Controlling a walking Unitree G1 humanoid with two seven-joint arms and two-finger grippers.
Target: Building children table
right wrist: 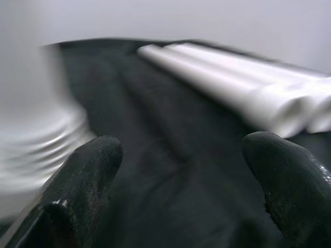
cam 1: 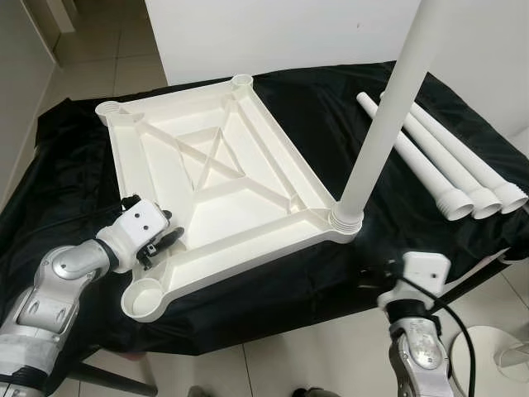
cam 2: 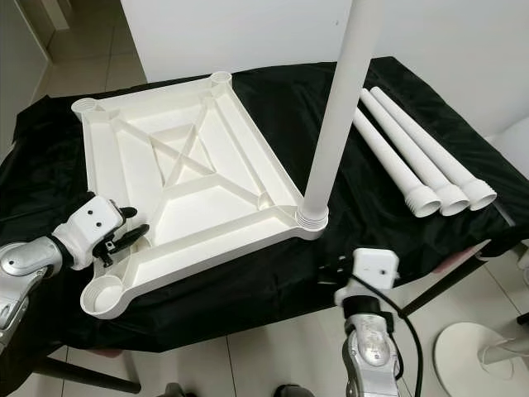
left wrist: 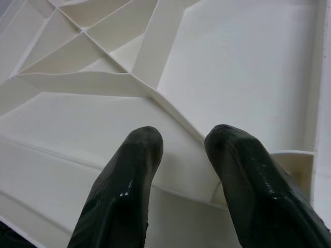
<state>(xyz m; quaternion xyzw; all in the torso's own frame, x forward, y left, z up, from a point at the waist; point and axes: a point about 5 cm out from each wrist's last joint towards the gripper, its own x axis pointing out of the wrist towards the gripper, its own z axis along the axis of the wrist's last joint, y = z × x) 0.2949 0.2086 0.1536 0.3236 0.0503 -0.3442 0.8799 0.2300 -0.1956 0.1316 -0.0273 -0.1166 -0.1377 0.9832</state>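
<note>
A white plastic tabletop [cam 1: 248, 263] lies upside down on a table draped in black cloth [cam 1: 331, 107], its ribbed underside facing up. One white leg [cam 1: 384, 124] stands upright in the near right corner socket. Three loose legs [cam 1: 438, 165] lie side by side to the right. The near left socket [cam 1: 142, 298] is empty. My left gripper [cam 1: 169, 236] rests over the tabletop's near left rim, its fingers [left wrist: 129, 170] slightly parted above the ribs, holding nothing. At the table's front edge, below the standing leg, my right gripper [cam 2: 335, 269] is open, with its fingers [right wrist: 93, 170] wide apart.
A white wall runs behind the table, and tiled floor shows to the left and in front. A round white stand base [cam 1: 504, 351] lies on the floor at the near right, and a black cable hangs from my right gripper and arm. The black cloth hangs over the table's front edge.
</note>
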